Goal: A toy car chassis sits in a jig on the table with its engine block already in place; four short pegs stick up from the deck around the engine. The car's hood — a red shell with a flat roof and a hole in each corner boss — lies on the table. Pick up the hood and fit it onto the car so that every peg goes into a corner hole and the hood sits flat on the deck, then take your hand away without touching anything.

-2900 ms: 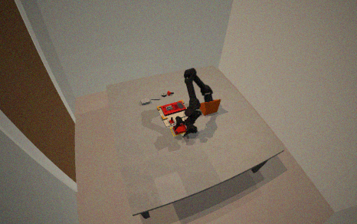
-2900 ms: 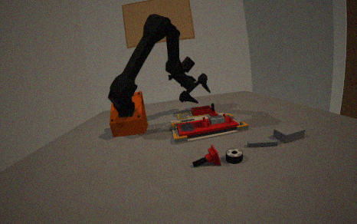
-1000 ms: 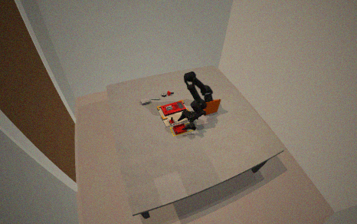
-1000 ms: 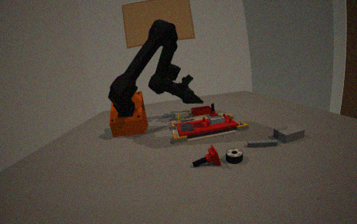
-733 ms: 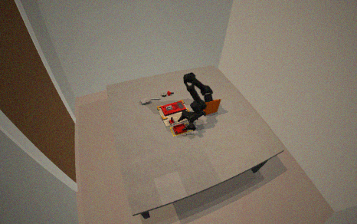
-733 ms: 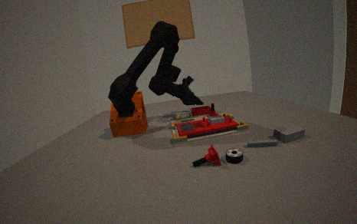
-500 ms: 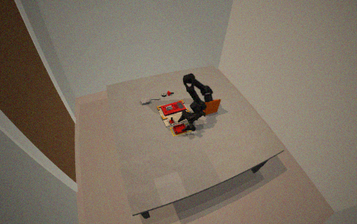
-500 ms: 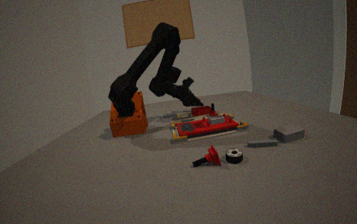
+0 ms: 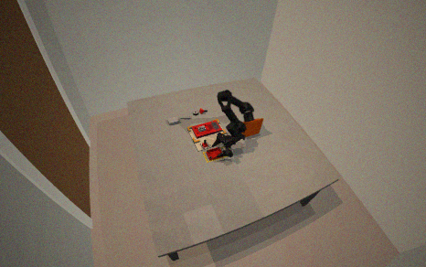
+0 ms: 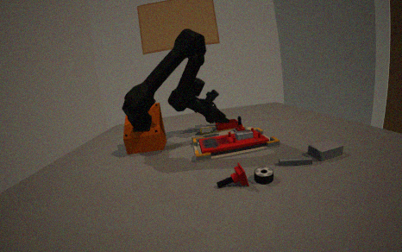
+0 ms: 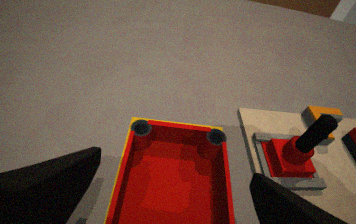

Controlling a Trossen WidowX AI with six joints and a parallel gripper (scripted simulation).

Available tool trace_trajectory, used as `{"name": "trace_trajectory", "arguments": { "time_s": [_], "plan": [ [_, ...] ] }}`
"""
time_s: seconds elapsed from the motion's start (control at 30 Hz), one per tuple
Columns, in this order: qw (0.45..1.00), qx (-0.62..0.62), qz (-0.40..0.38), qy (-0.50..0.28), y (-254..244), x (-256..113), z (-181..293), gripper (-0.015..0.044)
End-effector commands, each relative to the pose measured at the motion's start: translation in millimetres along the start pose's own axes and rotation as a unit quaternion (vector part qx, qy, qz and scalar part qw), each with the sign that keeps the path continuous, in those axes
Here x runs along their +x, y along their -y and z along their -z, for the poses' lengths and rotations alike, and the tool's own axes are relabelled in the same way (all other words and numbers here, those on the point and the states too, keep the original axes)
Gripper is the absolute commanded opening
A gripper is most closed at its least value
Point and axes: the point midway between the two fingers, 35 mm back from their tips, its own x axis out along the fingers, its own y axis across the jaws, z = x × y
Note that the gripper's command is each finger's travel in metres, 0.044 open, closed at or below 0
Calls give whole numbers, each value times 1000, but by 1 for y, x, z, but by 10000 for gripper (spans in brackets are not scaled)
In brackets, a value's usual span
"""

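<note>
The red hood lies beside the jig with its hollow side up, inside a yellow outline on the table; two dark round corner bosses show in the wrist view and its near end is cut off. My gripper is wide open and empty, low over the hood, with one fingertip out to each side of it. The red chassis sits in the jig with the grey engine block on its deck. Small red pegs stand around the engine.
A red part with a black stem stands on the jig board, close to my right finger. A second red part, a wheel, a grey bar and a grey block lie beyond the chassis.
</note>
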Motion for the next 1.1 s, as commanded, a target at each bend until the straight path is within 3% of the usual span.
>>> {"name": "trace_trajectory", "arguments": {
  "time_s": [0.0, 1.07],
  "plan": [
    [1000, -2, 0, -2, 0, 2, 3, 440],
    [1000, -2, 1, -17, 1, 10, 14, 440]
  ]
}}
